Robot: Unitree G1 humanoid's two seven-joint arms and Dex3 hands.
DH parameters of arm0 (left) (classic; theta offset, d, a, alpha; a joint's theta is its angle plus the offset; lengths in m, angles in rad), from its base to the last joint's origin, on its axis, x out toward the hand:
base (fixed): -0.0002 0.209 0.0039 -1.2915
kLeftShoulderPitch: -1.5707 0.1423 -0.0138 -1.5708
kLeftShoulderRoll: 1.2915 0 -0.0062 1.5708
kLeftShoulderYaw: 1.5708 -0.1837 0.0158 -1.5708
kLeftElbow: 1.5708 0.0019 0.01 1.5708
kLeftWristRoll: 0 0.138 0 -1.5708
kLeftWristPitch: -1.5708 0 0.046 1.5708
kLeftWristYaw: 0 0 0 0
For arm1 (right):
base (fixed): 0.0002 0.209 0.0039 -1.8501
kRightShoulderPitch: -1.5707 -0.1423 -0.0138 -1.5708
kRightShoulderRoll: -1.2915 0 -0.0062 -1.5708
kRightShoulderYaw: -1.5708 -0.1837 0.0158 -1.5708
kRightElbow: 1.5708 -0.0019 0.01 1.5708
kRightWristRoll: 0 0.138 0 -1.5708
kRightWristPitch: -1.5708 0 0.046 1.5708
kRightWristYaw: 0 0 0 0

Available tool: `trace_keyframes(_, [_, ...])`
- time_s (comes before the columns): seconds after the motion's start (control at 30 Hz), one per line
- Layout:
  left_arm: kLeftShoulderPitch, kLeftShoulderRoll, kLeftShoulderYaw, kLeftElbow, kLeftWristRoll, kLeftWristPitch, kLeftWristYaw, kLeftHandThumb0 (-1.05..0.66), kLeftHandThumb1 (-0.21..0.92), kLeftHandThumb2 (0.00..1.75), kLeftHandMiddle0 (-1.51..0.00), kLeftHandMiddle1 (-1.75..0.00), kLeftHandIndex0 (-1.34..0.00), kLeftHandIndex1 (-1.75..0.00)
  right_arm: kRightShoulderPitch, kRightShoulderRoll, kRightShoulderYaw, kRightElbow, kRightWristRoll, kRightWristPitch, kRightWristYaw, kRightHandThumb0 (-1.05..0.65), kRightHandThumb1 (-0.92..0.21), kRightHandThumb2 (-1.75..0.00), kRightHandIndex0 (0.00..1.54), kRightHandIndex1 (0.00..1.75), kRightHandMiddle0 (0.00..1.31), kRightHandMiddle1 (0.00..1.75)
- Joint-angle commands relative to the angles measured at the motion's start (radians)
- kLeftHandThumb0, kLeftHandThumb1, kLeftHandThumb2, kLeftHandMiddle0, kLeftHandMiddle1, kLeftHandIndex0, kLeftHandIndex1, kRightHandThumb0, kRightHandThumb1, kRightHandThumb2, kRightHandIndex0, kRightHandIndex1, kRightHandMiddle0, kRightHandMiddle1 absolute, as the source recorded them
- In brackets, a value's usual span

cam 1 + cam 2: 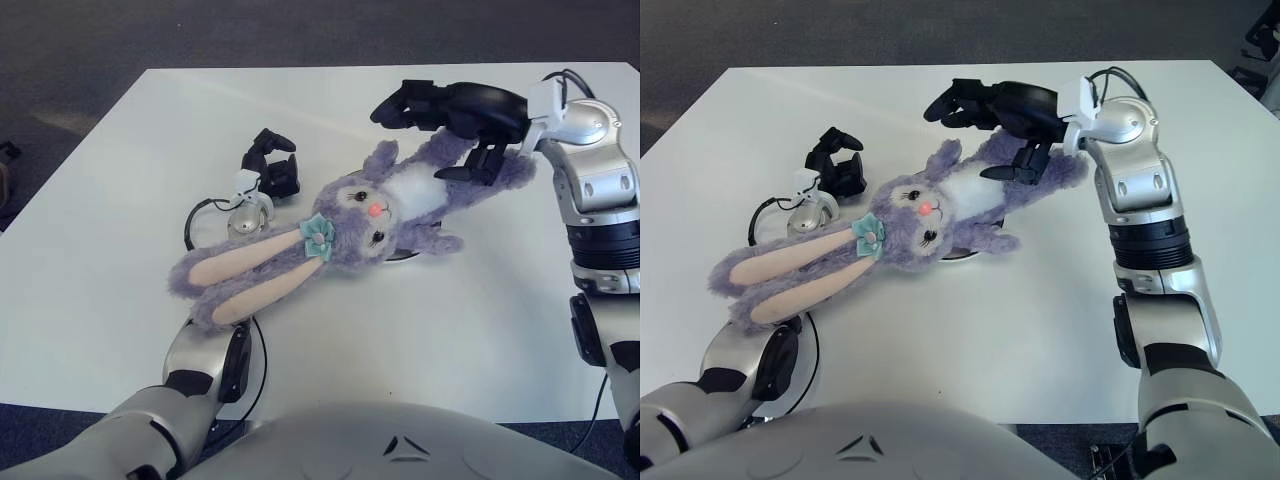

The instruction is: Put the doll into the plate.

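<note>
Left eye view: purple plush bunny (370, 215) sprawled over the plate (405, 256).
Right hand (455, 125) hovers at its one o'clock, fingers spread, holding nothing, presumably released.

Right eye view: left hand (835, 165), at the bunny's ten o'clock on the white bench (990, 330), fingers loosely curled, empty.

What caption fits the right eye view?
Purple plush bunny doll lies across the white plate; open right hand hovers above its legs, left hand beside.

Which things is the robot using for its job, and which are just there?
For the job:
- purple bunny doll
- plate, mostly hidden under the doll
- right hand, fingers spread above the doll's legs

Just there:
- left hand, beside the doll's head
- white table
</note>
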Motion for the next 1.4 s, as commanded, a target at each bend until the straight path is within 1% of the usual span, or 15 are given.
trace_keyframes(0.0, [0.14, -0.046, -0.017, 0.101, 0.014, 0.035, 0.003, -0.45, 0.41, 1.2, -1.25, -1.75, -0.54, -1.75, -0.039, -0.018, -0.022, 0.039, 0.012, -0.023, -0.004, -0.12, -0.07, -1.23, 0.15, 0.17, 0.0, 0.87])
trace_keyframes(0.23, [0.136, -0.045, -0.016, 0.104, 0.014, 0.038, 0.006, -0.45, 0.41, 1.21, -1.25, -1.75, -0.54, -1.75, -0.085, -0.029, -0.053, 0.156, 0.043, -0.075, 0.023, -0.21, -0.07, -1.19, 0.17, 0.18, 0.0, 0.92])
trace_keyframes(0.37, [0.135, -0.046, -0.016, 0.101, 0.017, 0.043, 0.013, -0.45, 0.4, 1.21, -1.26, -1.75, -0.54, -1.75, -0.12, -0.029, -0.074, 0.23, 0.034, -0.189, 0.009, -0.3, -0.11, -1.14, 0.21, 0.22, 0.0, 0.97])
trace_keyframes(0.43, [0.135, -0.045, -0.017, 0.101, 0.017, 0.044, 0.013, -0.45, 0.4, 1.21, -1.26, -1.75, -0.54, -1.75, -0.148, -0.033, -0.079, 0.266, 0.03, -0.229, 0.008, -0.33, -0.13, -1.12, 0.22, 0.24, 0.0, 0.99])
trace_keyframes(0.5, [0.136, -0.044, -0.018, 0.102, 0.019, 0.046, 0.012, -0.45, 0.4, 1.21, -1.26, -1.75, -0.54, -1.75, -0.206, -0.057, -0.086, 0.339, 0.046, -0.23, 0.054, -0.36, -0.14, -1.1, 0.24, 0.26, 0.0, 1.01])
trace_keyframes(0.57, [0.136, -0.043, -0.019, 0.104, 0.02, 0.047, 0.013, -0.45, 0.4, 1.21, -1.26, -1.75, -0.54, -1.75, -0.254, -0.073, -0.085, 0.394, 0.056, -0.222, 0.096, -0.39, -0.16, -1.08, 0.24, 0.28, 0.0, 1.02])
trace_keyframes(0.7, [0.134, -0.039, -0.02, 0.111, 0.024, 0.046, 0.013, -0.45, 0.41, 1.2, -1.26, -1.75, -0.54, -1.75, -0.264, -0.088, -0.071, 0.404, 0.044, -0.18, 0.112, -0.48, -0.2, -1.01, 0.24, 0.38, 0.0, 1.03])
trace_keyframes(0.87, [0.132, -0.04, -0.018, 0.114, 0.02, 0.039, 0.01, -0.45, 0.41, 1.2, -1.25, -1.75, -0.54, -1.75, -0.248, -0.114, -0.074, 0.4, 0.0, -0.128, 0.047, -0.5, -0.21, -1.0, 0.2, 0.45, 0.0, 0.98])
trace_keyframes(0.97, [0.13, -0.04, -0.016, 0.118, 0.017, 0.036, 0.005, -0.45, 0.41, 1.21, -1.26, -1.75, -0.54, -1.75, -0.249, -0.134, -0.081, 0.386, -0.019, -0.084, 0.005, -0.41, -0.19, -1.06, 0.18, 0.5, 0.0, 0.94])
trace_keyframes(1.17, [0.129, -0.039, -0.014, 0.124, 0.013, 0.03, 0.0, -0.45, 0.4, 1.21, -1.26, -1.75, -0.54, -1.75, -0.258, -0.179, -0.099, 0.377, 0.009, 0.041, 0.026, -0.28, -0.17, -1.13, 0.18, 0.55, 0.0, 0.89])
trace_keyframes(1.2, [0.129, -0.039, -0.014, 0.124, 0.013, 0.029, -0.002, -0.45, 0.4, 1.21, -1.26, -1.75, -0.54, -1.75, -0.265, -0.166, -0.104, 0.387, 0.039, 0.044, 0.059, -0.27, -0.17, -1.13, 0.18, 0.55, 0.0, 0.89])
trace_keyframes(1.23, [0.129, -0.038, -0.014, 0.124, 0.013, 0.027, -0.003, -0.45, 0.4, 1.21, -1.26, -1.75, -0.54, -1.75, -0.287, -0.154, -0.111, 0.493, 0.037, -0.02, 0.065, -0.26, -0.25, -1.14, 0.17, 0.49, 0.0, 0.75])
trace_keyframes(1.27, [0.129, -0.038, -0.014, 0.125, 0.012, 0.026, -0.004, -0.45, 0.4, 1.21, -1.26, -1.75, -0.54, -1.75, -0.304, -0.144, -0.115, 0.572, 0.033, -0.069, 0.068, -0.24, -0.28, -1.16, 0.17, 0.46, 0.0, 0.69])
trace_keyframes(1.3, [0.13, -0.038, -0.013, 0.124, 0.011, 0.024, -0.005, -0.45, 0.4, 1.21, -1.26, -1.75, -0.54, -1.75, -0.283, -0.143, -0.12, 0.517, 0.02, -0.043, 0.017, -0.21, -0.32, -1.2, 0.18, 0.39, 0.0, 0.6])
trace_keyframes(1.37, [0.13, -0.039, -0.012, 0.124, 0.009, 0.02, -0.006, -0.45, 0.4, 1.21, -1.26, -1.75, -0.55, -1.75, -0.251, -0.146, -0.122, 0.415, 0.005, 0.006, -0.049, -0.06, -0.29, -1.29, 0.19, 0.3, 0.0, 0.64])
